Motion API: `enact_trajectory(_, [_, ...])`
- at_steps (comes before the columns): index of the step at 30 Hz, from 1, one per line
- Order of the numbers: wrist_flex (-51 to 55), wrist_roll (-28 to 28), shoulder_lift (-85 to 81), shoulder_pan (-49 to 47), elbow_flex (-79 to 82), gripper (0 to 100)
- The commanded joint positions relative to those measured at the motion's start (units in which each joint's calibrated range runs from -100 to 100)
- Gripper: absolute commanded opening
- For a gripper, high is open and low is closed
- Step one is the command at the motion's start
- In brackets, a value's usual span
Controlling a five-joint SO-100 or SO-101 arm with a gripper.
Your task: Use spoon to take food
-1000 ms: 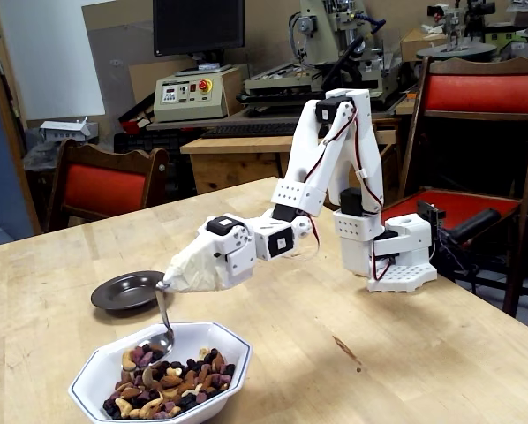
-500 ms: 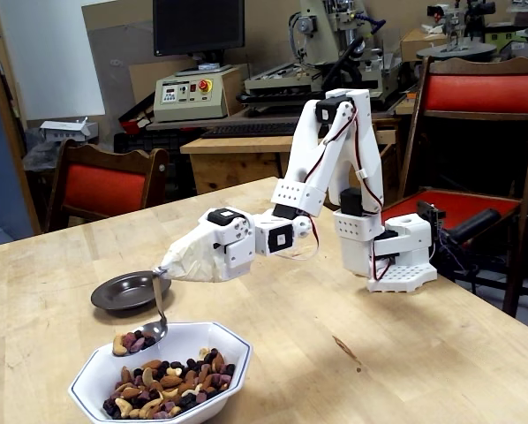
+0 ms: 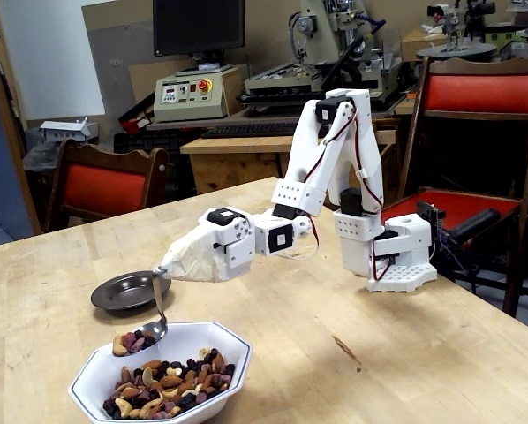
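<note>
a workshop or maker lab; a small milling machine [image 3: 335,40], a control box with a red stop button [image 3: 192,92], a dark monitor [image 3: 199,26] and a keyboard [image 3: 246,130] crowd the benches behind a wooden table [image 3: 405,353]; red-cushioned wooden chairs [image 3: 485,97] stand around

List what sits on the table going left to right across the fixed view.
Dark metal plate → spoon loaded with food, above the white bowl's left part → gripper wrapped in white → white arm base. The bowl spans under spoon and gripper, so its slot is loose.
</note>
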Motion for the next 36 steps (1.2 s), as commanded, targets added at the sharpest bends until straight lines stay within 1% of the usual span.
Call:
enact_trajectory(1, [-1.17, 0.1, -1.66, 1.57, -1.14, 4])
enact_trajectory(13, [-1.01, 0.1, -1.66, 12.17, -0.96, 4])
enact_trajectory(28, [-1.01, 0.15, -1.66, 19.72, -1.14, 4])
enact_trajectory(36, [-1.01, 0.15, -1.66, 25.87, -1.22, 4])
